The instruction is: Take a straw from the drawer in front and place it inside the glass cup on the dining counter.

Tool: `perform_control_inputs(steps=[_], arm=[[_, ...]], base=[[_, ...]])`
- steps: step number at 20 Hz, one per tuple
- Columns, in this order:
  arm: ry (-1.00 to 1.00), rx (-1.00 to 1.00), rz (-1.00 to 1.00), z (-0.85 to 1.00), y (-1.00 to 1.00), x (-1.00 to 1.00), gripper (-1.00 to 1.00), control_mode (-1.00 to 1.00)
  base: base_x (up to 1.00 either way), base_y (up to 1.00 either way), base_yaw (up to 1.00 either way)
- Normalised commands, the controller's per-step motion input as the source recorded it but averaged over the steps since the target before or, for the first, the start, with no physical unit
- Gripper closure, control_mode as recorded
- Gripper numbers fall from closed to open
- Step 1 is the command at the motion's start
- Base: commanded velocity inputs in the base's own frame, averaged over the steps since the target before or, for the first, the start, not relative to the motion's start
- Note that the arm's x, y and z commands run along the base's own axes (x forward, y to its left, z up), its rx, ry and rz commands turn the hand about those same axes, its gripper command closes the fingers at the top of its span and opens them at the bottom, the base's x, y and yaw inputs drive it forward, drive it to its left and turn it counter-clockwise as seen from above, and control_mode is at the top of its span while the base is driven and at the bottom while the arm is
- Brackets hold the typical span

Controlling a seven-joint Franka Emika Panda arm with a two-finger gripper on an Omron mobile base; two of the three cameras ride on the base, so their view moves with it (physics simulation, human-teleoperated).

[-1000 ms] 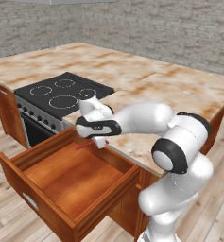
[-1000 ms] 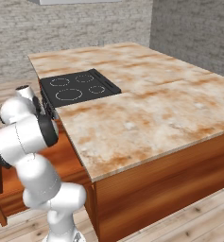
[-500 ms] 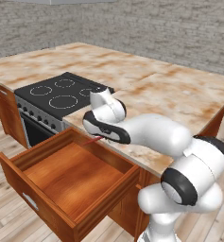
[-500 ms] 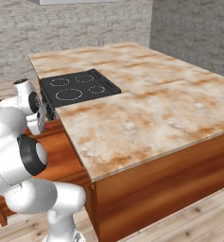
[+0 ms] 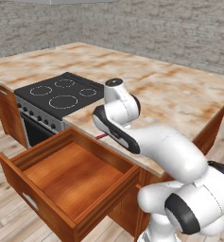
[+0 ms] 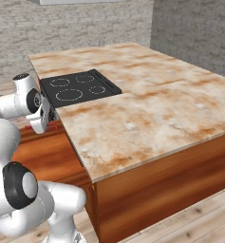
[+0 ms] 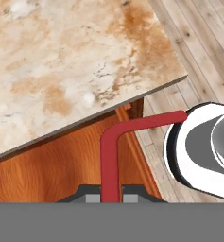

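— Inspector: What sort of premises do you have on screen?

— Operator: I see a home kitchen, rendered. An island table [image 5: 179,94] of cream stone mottled rust-brown carries a black glass cooktop [image 5: 61,92] with an oven front [image 5: 38,124] beneath. I note a wooden drawer [image 5: 71,182] pulled open, plank flooring [image 6: 190,218], grey brick walls [image 5: 156,28].

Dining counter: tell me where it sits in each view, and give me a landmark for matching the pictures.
Left base view: the dining counter runs from the upper left to the right edge, behind the open drawer.
Right base view: it spans the middle, with its near corner low and centre.
Hand view: it covers the upper left, ending in a corner at the right.
Landmark: the black cooktop in both base views; the red straw below the counter's edge links the left base and hand views.
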Motion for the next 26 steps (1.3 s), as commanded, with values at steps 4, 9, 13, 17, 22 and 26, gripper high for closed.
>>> perform_control_inputs(steps=[4,9,13,17,22,26], arm=[[-0.03,0.00,0.00,0.35,-0.41,-0.19,1.00,-1.00],[-0.01,0.00,0.00,0.31,-0.47,-0.22,1.00,-1.00],[-0.02,0.00,0.00,0.33,-0.51,-0.30,1.00,-1.00],[-0.01,0.00,0.00,0.25,-0.50,-0.23,1.00,-1.00],[-0.01,0.00,0.00,0.17,-0.47,-0.23,1.00,-1.00],[0.00,0.00,0.00,0.11,-0.41,-0.14,1.00,-1.00]], base=[[0.00,0.00,0.00],[0.00,0.00,0.00],[0.00,0.00,0.00],[0.00,0.00,0.00],[0.00,0.00,0.00],[0.00,0.00,0.00]])
